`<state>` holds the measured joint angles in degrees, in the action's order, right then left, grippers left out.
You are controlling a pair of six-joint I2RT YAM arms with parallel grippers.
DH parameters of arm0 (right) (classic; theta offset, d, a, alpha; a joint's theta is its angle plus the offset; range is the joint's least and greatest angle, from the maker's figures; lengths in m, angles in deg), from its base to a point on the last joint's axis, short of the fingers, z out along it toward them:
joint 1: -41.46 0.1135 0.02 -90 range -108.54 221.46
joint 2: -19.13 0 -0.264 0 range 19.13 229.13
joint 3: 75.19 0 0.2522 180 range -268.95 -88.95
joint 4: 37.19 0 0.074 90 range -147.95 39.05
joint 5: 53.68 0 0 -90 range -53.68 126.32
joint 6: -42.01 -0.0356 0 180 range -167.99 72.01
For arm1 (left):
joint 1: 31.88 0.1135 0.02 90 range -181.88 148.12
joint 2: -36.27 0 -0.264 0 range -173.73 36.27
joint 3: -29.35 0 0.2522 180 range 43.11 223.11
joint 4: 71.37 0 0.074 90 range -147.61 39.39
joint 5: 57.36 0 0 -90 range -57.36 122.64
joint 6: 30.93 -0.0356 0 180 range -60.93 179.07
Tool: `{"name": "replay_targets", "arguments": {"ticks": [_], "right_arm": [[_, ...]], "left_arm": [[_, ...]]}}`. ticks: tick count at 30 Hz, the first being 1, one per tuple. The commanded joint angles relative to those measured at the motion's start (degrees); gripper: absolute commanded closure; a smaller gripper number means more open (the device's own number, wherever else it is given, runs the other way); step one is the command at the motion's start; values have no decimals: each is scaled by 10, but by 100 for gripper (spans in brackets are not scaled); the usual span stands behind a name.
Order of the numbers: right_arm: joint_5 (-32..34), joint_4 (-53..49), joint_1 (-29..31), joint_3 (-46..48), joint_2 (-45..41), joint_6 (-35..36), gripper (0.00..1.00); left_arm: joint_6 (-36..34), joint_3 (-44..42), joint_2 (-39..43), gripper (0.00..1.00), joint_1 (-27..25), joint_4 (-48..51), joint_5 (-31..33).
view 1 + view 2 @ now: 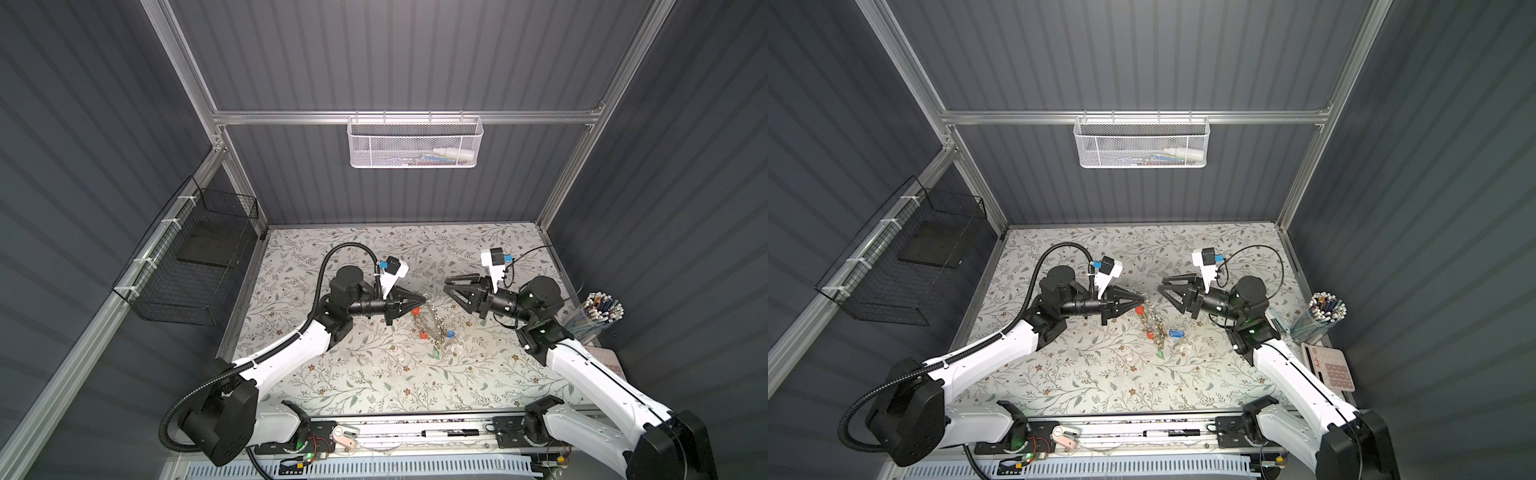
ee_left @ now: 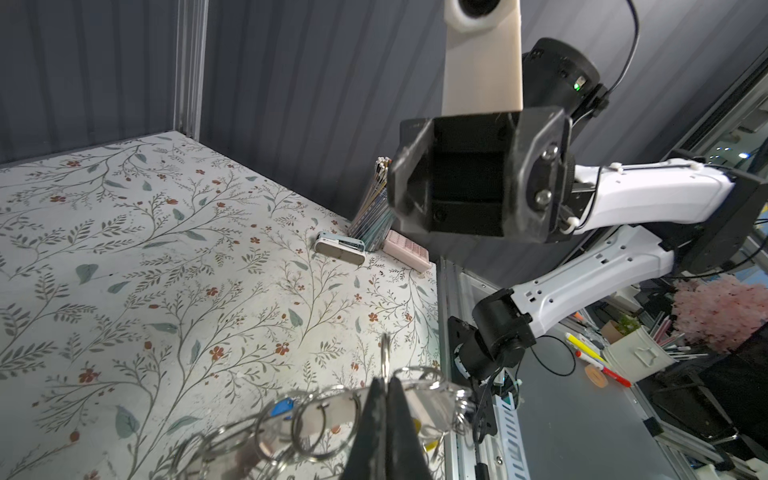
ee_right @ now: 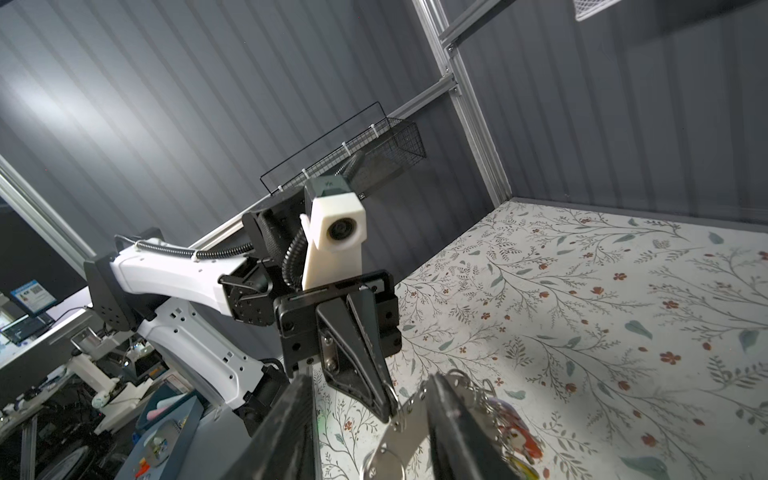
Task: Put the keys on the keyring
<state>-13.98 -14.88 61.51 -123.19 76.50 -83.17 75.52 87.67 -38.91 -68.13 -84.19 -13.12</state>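
Your left gripper (image 1: 424, 298) is clenched on the far end of the keyring (image 1: 433, 322), held up mid-table above the floral cloth (image 1: 332, 374). Your right gripper (image 1: 445, 286) hangs released just to its right. The keys (image 1: 450, 333), blue-tagged, lie by the keyring's near right side. On three sides stand grey ribbed walls (image 1: 395, 62).

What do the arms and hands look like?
Left arm and right arm: white shells, black joints. Left hand and right hand: black, tapered triangular fingers. White camera mounts with blue plugs on both wrists. Ribbed black hose on the left, thin black cable on the right.
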Motion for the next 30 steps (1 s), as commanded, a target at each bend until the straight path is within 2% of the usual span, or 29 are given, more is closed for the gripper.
{"name": "replay_targets", "arguments": {"ticks": [1,5,9,17,30], "right_arm": [[26,-28,-5,13,-8,-6,51],[31,-37,-5,15,-3,-8,50],[39,-45,-5,15,8,-8,49],[59,-68,-5,15,29,-4,48],[238,-299,-5,22,-13,55,47]], "left_arm": [[-23,-20,23,100,-1,-75,27],[-41,-59,31,100,-3,-134,53],[-78,-90,42,100,-12,-151,86],[-164,-116,69,100,-37,-89,190],[-208,-103,78,100,-61,20,352]]}}
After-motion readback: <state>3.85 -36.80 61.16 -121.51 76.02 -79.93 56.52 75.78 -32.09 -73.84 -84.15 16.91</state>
